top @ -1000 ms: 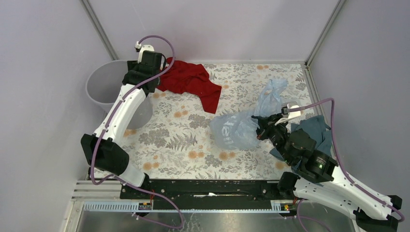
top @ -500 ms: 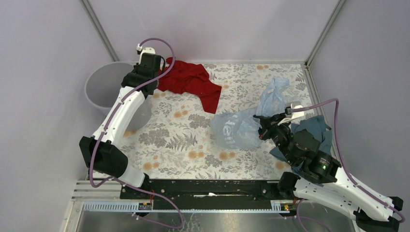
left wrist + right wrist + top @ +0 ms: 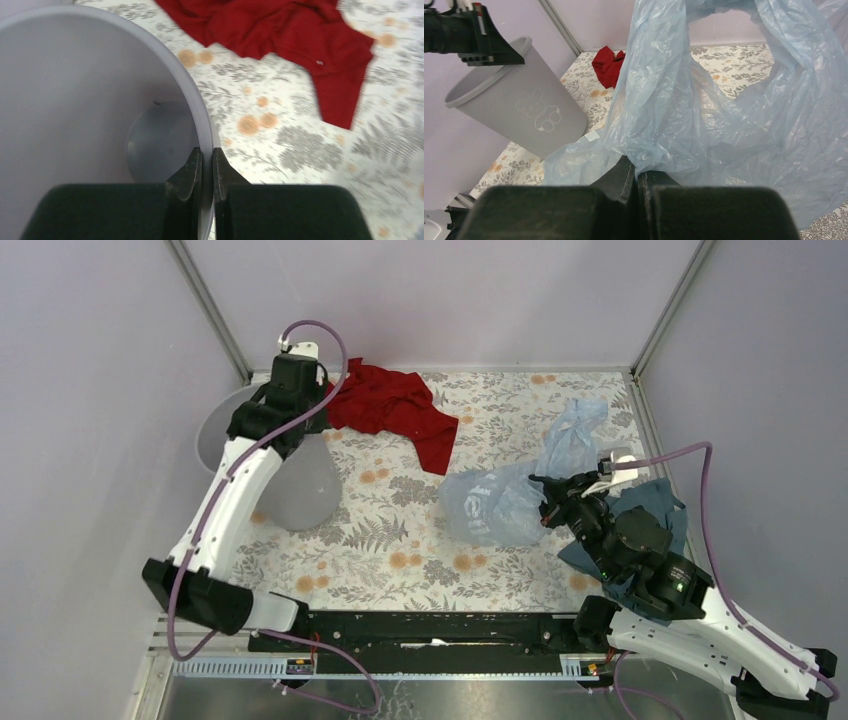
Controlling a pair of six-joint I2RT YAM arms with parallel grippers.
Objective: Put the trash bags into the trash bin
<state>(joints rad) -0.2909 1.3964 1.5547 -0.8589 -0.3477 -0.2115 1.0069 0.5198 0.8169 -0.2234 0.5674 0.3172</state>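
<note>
Left gripper (image 3: 206, 153) pinches trash bin (image 3: 75, 75) rim; floral tabletop (image 3: 380, 502), lilac walls (image 3: 450, 300).

We see a light grey trash bin (image 3: 300, 492) with a faint white bear outline on its wall, a pale blue translucent trash bag (image 3: 500, 510) with white lettering, a red cloth (image 3: 395, 405), a dark teal-blue cloth (image 3: 658, 496), and a pale counter (image 3: 400, 540) patterned with grey ferns and orange flowers.
</note>
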